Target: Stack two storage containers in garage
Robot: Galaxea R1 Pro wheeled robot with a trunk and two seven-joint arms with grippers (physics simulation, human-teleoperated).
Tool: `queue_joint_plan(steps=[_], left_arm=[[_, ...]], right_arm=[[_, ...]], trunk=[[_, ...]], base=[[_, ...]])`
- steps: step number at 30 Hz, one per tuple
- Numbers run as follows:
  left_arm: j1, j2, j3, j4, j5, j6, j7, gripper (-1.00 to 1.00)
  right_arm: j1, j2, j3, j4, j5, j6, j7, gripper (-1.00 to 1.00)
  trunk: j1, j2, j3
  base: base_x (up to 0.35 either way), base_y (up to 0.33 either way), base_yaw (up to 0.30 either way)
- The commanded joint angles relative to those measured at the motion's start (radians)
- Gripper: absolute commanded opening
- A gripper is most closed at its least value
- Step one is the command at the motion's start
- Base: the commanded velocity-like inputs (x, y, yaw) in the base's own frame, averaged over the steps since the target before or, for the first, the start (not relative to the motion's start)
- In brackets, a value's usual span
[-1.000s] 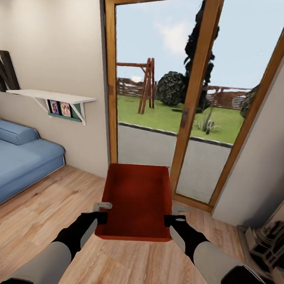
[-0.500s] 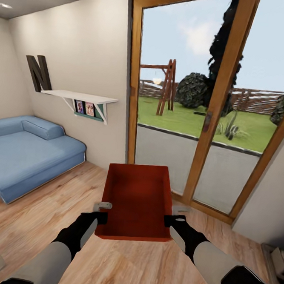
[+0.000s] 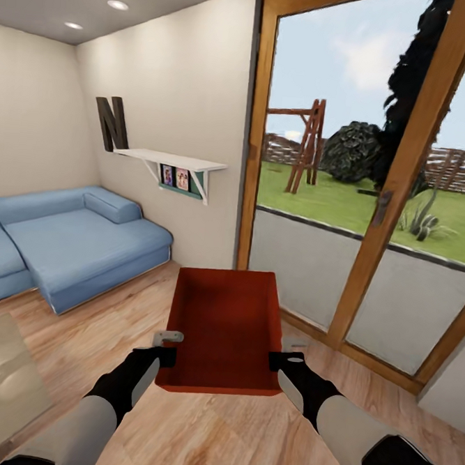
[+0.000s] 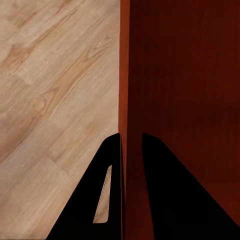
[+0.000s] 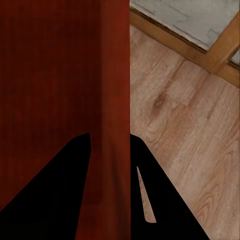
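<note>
Each gripper's fingers straddled a side wall of the storage container (image 3: 225,330), one finger inside and one outside: the left gripper (image 4: 131,142) clamped the left wall, the right gripper (image 5: 110,140) the right. The open-top bin was held level in front of the robot, above the wood plank floor (image 3: 175,431). Far left stood the blue sofa (image 3: 71,241); on the right, a glazed wooden door (image 3: 375,202).
</note>
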Motion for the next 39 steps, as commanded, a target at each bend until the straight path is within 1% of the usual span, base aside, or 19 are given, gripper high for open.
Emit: queue_joint_plan(steps=[1, 39], left_arm=[[-0.001, 0.002, 0.006, -0.004, -0.023, 0.008, 0.027, -1.0], [-0.001, 0.002, 0.005, -0.004, -0.023, 0.008, 0.029, -1.0]], right_arm=[[-0.001, -0.009, 0.002, 0.008, 0.003, 0.007, -0.011, -1.0], [-0.001, -0.009, 0.004, 0.008, 0.003, 0.007, -0.011, -1.0]], trunk=[[0.001, -0.002, -0.002], [0.001, -0.002, -0.002]], base=[[0.0, 0.0, 0.3], [0.0, 0.0, 0.3]])
